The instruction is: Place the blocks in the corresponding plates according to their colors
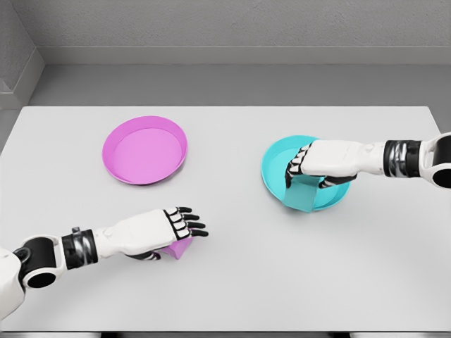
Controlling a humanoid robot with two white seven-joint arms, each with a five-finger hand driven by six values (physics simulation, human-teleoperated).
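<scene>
Head view looks down on a pale grey tabletop [232, 282] with two plates on it. Right hand [316, 167] comes in from the right edge and has its fingers curled around a teal block [304, 194], gripping it from above; the block sits over the near rim of the teal plate [276, 158], partly covering it (whether it touches the plate or hangs just above cannot be told). Left hand [161, 229] reaches in from the lower left, its dark fingertips stretched forward and only loosely bent over a pink block [180, 247] that peeks out beneath the palm on the tabletop; a firm grasp cannot be confirmed. Pink plate [144, 150] lies farther back on the left, well apart from that block.
</scene>
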